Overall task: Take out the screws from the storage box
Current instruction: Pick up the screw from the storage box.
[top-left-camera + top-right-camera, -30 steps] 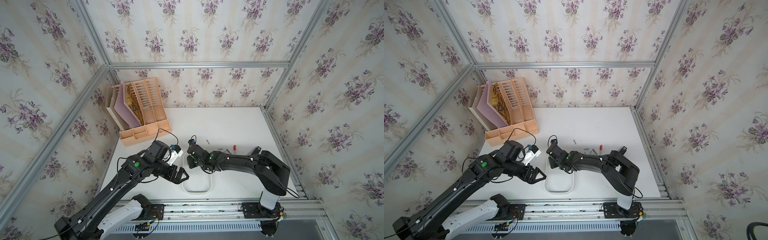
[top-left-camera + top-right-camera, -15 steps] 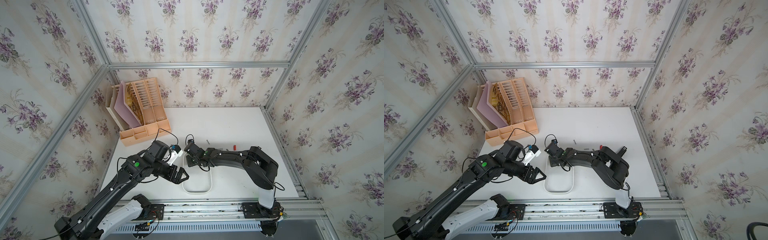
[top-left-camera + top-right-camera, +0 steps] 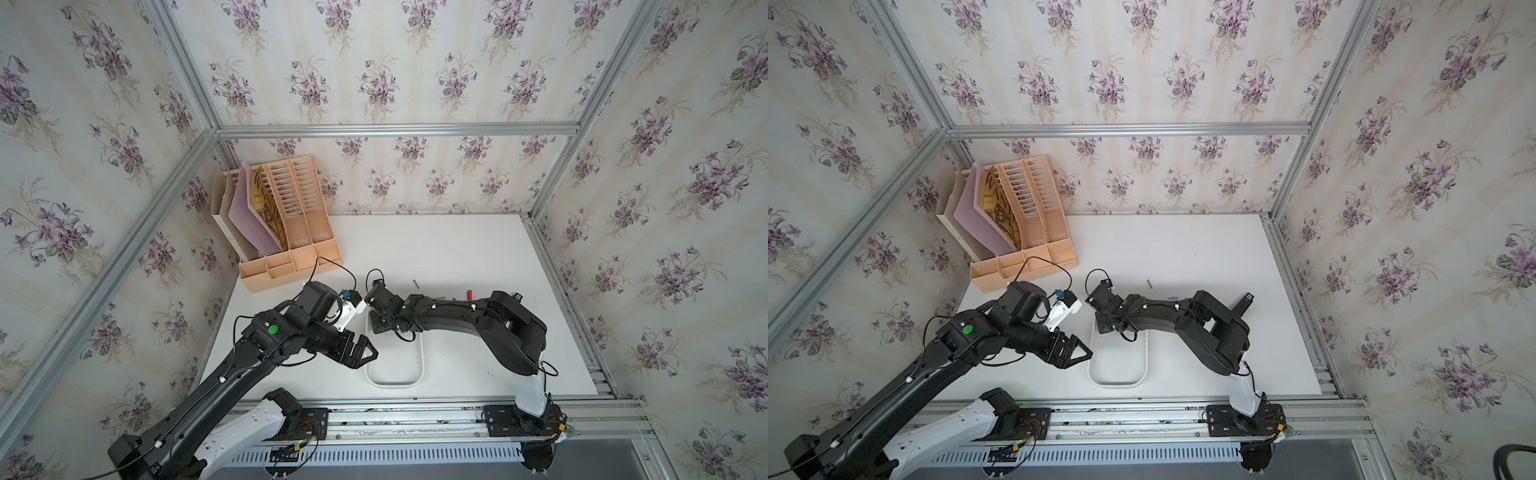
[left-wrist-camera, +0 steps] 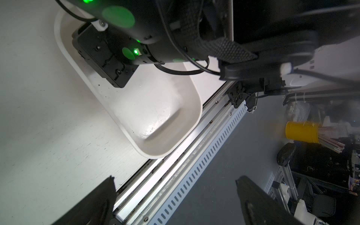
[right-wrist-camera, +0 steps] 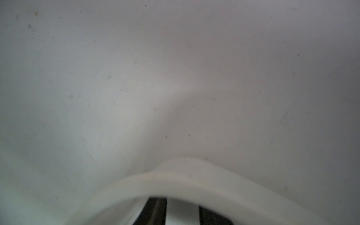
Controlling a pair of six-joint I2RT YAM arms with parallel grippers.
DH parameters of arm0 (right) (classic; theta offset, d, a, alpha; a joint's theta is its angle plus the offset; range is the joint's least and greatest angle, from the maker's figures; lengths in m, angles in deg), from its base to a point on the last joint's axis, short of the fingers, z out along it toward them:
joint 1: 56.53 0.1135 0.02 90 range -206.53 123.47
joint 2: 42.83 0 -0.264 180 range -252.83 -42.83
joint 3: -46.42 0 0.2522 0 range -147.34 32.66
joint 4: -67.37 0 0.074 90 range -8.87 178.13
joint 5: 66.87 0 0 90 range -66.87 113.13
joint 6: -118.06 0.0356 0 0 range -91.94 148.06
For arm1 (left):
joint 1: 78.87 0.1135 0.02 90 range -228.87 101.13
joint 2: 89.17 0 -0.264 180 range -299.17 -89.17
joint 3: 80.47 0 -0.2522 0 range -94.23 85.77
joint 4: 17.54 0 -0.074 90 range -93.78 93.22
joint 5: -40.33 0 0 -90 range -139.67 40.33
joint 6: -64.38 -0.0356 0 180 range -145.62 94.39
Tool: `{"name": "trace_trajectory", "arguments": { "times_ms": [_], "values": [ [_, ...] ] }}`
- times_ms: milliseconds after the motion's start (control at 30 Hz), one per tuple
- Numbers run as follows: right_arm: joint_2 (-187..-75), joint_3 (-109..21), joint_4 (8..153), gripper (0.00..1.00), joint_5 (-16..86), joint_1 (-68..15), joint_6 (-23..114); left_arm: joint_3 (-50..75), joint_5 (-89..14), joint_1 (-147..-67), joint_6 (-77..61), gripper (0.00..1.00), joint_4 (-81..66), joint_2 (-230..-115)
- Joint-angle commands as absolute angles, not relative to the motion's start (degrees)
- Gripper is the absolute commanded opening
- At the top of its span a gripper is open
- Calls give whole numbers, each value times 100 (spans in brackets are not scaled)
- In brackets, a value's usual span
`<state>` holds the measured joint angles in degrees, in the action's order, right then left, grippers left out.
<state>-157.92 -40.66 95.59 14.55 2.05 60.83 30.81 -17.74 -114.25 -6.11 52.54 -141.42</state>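
storage box (image 3: pixel 394 385): was white, shallow, rounded corners, scuffed floor
right gripper (image 5: pixel 182 212): sat in storage box, fingers (image 5: pixel 156 210) apart, hold unclear
left gripper (image 4: pixel 176 178): gaped wide, empty
screws (image 3: pixel 415 283): lay on surface (image 3: pixel 457 249)

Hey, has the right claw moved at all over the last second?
Yes. The right claw has shifted slightly along the far end of the storage box, toward the box's left rim.

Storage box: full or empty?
Visible part empty: storage box floor bare in left wrist view; the end beneath the right claw is hidden.
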Motion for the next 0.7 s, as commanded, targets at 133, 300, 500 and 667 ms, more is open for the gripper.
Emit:
{"name": "trace_trajectory", "arguments": {
  "times_ms": [133, 300, 500, 667],
  "values": [
    [-15938, -4171, 9906, 23, 1360, 209, 6113, 3020, -1741, -11436, -696, 99, 5327, -14129],
    [-15823, -4078, 9906, 7, 1251, 209, 6115, 3022, -1733, -11437, -697, 99, 5327, -14129],
    [-15753, -4029, 9819, 0, 1328, 208, 6053, 3013, -1737, -11437, -702, 100, 5327, -14134],
    [-15388, -3795, 9541, 0, 1388, 209, 5930, 3023, -1736, -11431, -705, 99, 5328, -14130]
  ]
}}
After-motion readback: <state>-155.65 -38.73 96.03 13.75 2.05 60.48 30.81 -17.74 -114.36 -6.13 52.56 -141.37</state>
